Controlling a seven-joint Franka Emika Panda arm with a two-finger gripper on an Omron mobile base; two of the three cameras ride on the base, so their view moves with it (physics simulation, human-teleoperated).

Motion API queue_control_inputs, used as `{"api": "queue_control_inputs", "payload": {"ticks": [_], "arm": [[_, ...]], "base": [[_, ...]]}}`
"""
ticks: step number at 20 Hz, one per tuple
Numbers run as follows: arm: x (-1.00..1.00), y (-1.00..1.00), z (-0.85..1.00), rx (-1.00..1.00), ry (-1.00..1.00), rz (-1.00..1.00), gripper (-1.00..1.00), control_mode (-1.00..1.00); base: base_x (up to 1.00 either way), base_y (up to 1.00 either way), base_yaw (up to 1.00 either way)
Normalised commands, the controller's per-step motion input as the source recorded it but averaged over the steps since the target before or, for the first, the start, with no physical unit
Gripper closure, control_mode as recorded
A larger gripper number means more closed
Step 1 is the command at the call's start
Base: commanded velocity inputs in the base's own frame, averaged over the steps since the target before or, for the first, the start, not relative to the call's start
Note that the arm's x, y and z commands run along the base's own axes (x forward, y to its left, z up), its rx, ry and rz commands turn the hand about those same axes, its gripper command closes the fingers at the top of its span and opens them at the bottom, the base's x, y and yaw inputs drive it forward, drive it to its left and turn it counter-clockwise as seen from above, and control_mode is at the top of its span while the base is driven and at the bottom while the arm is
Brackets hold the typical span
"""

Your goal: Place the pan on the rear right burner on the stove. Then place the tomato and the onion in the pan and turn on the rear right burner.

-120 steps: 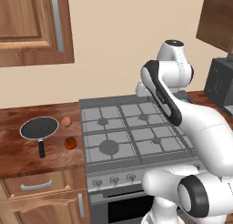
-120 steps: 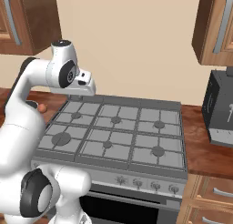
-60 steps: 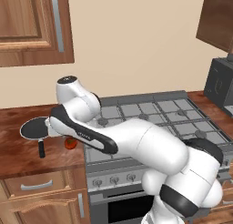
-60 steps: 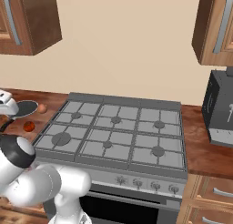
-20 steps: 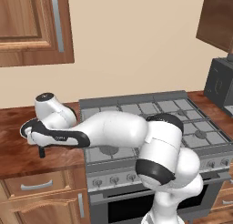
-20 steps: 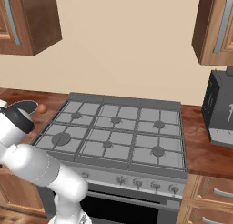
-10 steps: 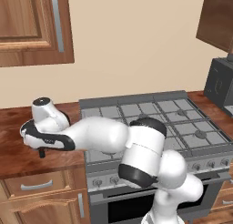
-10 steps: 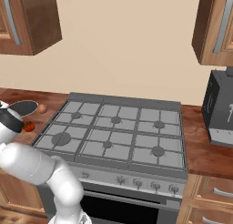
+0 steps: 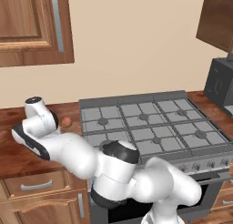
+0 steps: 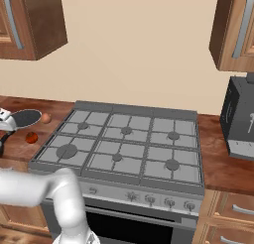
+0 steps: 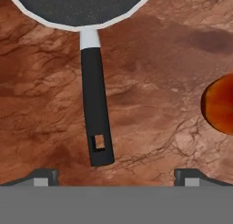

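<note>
The black pan (image 11: 77, 7) with a thin grey rim lies on the brown wooden counter, its straight black handle (image 11: 95, 109) pointing toward my hand. My gripper (image 11: 116, 176) hangs open above the handle's free end, fingertips (image 11: 43, 175) wide apart and touching nothing. The red-orange tomato (image 11: 220, 104) sits on the counter at the right edge of the hand view. From the right base view, the pan (image 10: 27, 118) lies left of the stove (image 10: 124, 149), with the tan onion (image 10: 45, 118) beside it and the tomato (image 10: 31, 137) in front. The rear right burner (image 10: 172, 135) is bare.
A dark appliance (image 10: 240, 119) stands on the counter right of the stove. Wooden cabinets hang above on both sides. In the left base view my white arm (image 9: 68, 148) bends over the counter left of the stove (image 9: 150, 127), with the onion (image 9: 67, 122) just behind it.
The arm has swung from over the stove to the counter on the left. In the last second the hand moved a little further left and lower over the pan. The jaws stayed open.
</note>
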Motion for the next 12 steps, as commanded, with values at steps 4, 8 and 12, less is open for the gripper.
{"api": "queue_control_inputs", "payload": {"ticks": [4,8,12], "arm": [[0.13,0.0,-0.32,-0.05,0.07,0.0,-1.0,-1.0],[0.18,0.03,-0.4,-0.02,0.01,0.0,-1.0,-1.0],[0.22,0.12,-0.27,0.0,0.0,0.0,-1.0,-1.0]], "base": [[0.0,0.0,0.0],[0.0,0.0,0.0],[0.0,0.0,0.0]]}}
